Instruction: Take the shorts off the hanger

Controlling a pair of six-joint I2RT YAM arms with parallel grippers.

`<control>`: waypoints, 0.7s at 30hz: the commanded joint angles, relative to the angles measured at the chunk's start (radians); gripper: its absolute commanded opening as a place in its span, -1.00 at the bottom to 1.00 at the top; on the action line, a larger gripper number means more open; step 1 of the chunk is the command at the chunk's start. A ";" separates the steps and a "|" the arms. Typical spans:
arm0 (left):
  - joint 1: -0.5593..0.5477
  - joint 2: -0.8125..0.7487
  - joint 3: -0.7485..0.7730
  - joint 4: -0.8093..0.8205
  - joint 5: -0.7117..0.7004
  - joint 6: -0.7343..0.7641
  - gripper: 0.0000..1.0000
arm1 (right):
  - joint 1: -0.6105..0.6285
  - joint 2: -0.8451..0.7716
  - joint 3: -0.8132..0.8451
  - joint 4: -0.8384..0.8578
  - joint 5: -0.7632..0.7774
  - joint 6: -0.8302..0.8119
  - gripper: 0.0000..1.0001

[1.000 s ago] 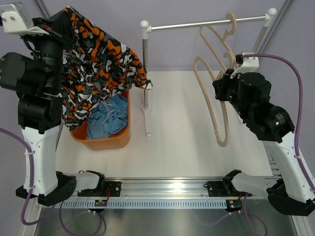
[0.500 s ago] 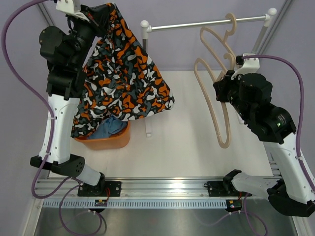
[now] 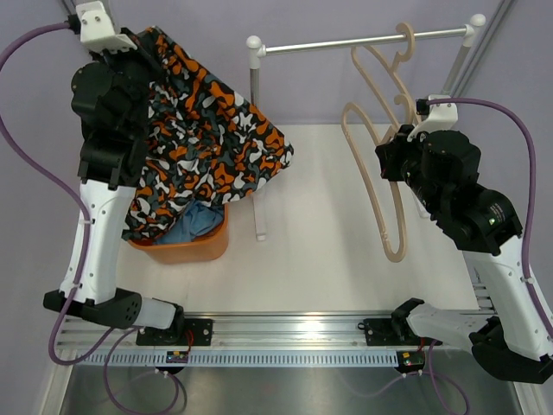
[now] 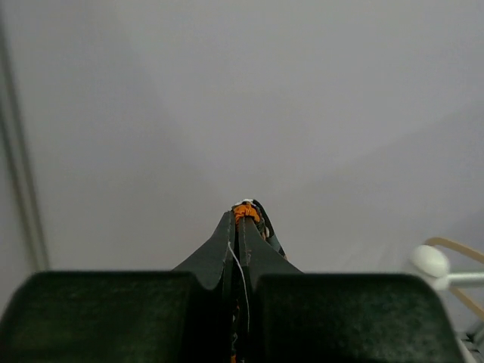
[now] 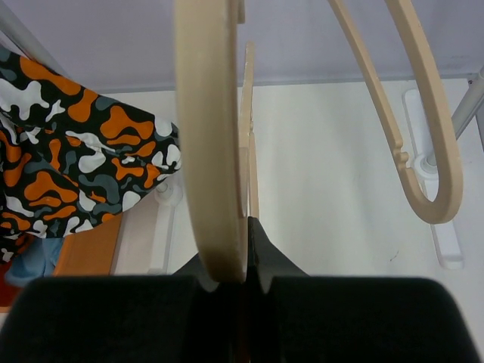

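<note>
The camouflage shorts, orange, black, grey and white, hang from my left gripper, which is raised high at the back left and shut on their top edge. In the left wrist view a bit of orange cloth sticks out between the closed fingertips. The shorts' lower end drapes over the orange bin, where the light blue shorts lie. My right gripper is shut on a bare wooden hanger hanging from the rail. The right wrist view shows this hanger pinched in the jaws.
A second bare wooden hanger hangs on the rail just behind the held one. The rack's white post stands between the bin and the hangers, partly behind the camouflage cloth. The right wrist view shows the camouflage cloth at left.
My left arm has lowered the camouflage shorts a little and swung them sideways, and the cloth has spread to the right over the bin. The right arm and hanger have not moved.
</note>
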 commanded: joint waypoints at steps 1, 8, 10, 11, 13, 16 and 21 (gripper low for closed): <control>0.022 -0.087 -0.095 -0.020 -0.315 -0.039 -1.00 | -0.003 -0.012 0.012 0.019 -0.006 -0.003 -1.00; 0.079 -0.147 -0.339 -0.189 -0.444 -0.253 -1.00 | -0.002 -0.011 -0.016 0.027 -0.053 0.028 -1.00; 0.084 -0.164 -0.422 -0.195 -0.418 -0.335 -1.00 | -0.002 -0.012 -0.027 0.035 -0.063 0.036 -1.00; 0.087 -0.179 -0.509 -0.198 -0.415 -0.364 -1.00 | -0.003 -0.012 -0.034 0.036 -0.067 0.039 -1.00; 0.088 -0.193 -0.599 -0.201 -0.418 -0.453 -1.00 | -0.002 -0.011 -0.039 0.036 -0.073 0.043 -1.00; 0.126 -0.220 -0.777 -0.195 -0.395 -0.598 -1.00 | -0.002 -0.009 -0.045 0.032 -0.089 0.045 -1.00; 0.366 -0.253 -1.017 -0.115 -0.104 -0.797 -1.00 | -0.002 -0.019 -0.056 0.015 -0.073 0.036 -1.00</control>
